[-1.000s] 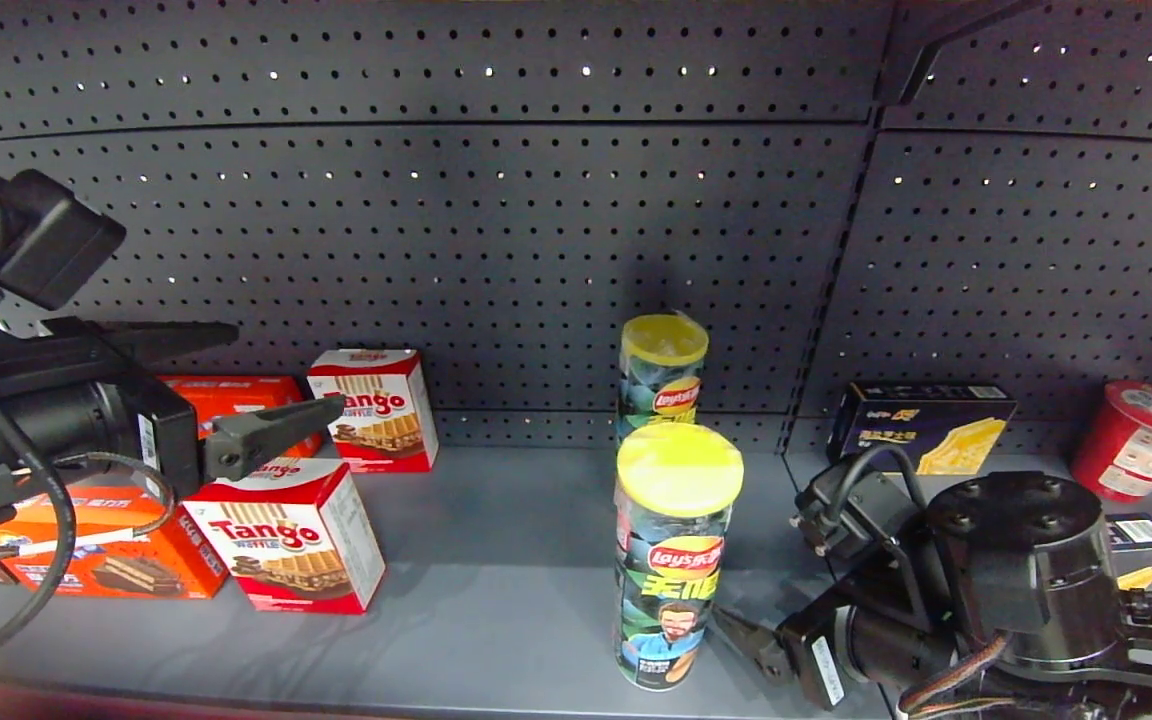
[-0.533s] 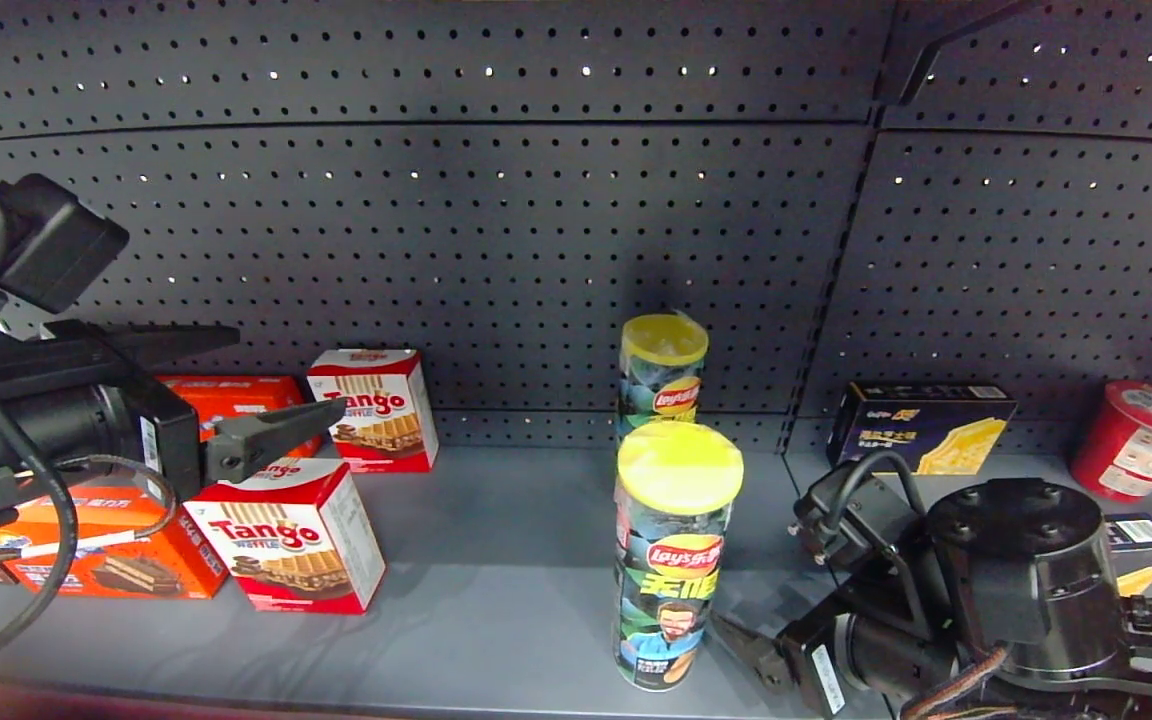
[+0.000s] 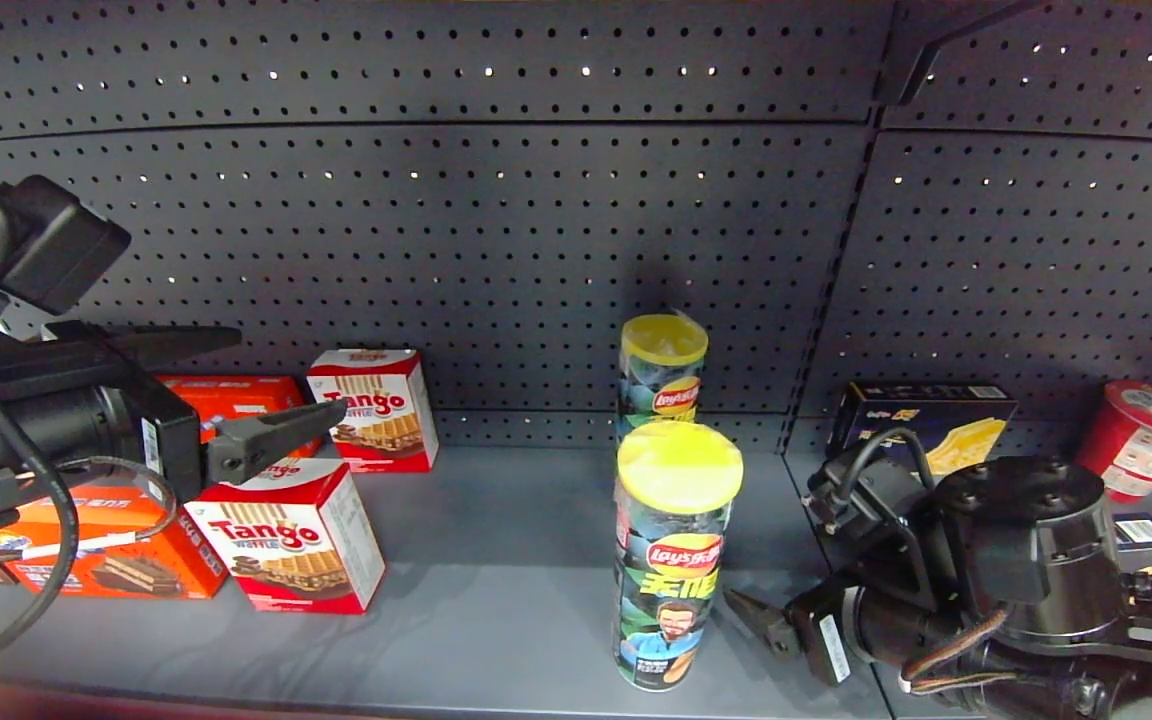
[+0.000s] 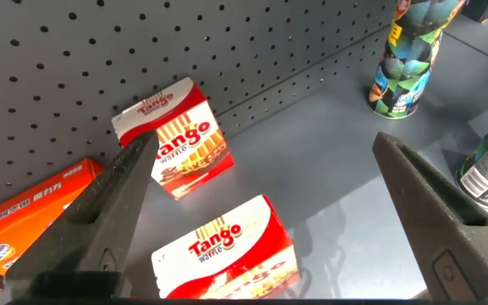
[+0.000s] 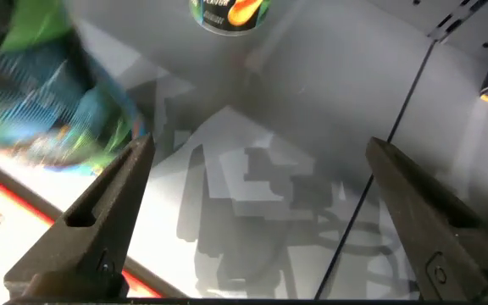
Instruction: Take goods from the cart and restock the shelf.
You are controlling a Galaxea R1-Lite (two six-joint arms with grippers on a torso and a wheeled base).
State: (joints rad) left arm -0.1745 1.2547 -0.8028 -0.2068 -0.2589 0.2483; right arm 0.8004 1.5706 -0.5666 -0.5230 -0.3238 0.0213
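Note:
Two yellow-lidded chip cans stand mid-shelf, the front can (image 3: 676, 560) ahead of the rear can (image 3: 663, 375). My right gripper (image 3: 756, 615) is low beside the front can's right side, apart from it; in the right wrist view it (image 5: 259, 148) is open over bare shelf, the front can (image 5: 49, 102) blurred to one side. My left gripper (image 3: 281, 375) hangs open above the front Tango box (image 3: 286, 535), with the rear Tango box (image 3: 376, 408) behind. In the left wrist view it (image 4: 263, 140) holds nothing, and both Tango boxes (image 4: 176, 140) (image 4: 227, 254) lie below.
Orange wafer boxes (image 3: 126, 560) lie at the far left. A black box (image 3: 921, 425) and a red noodle cup (image 3: 1141, 435) sit right of the shelf divider. The grey shelf (image 3: 506, 560) has bare room between the Tango boxes and the cans. A pegboard wall (image 3: 496, 250) closes the back.
My right arm has drawn a little right, away from the front chip can. The left arm and the goods have hardly moved.

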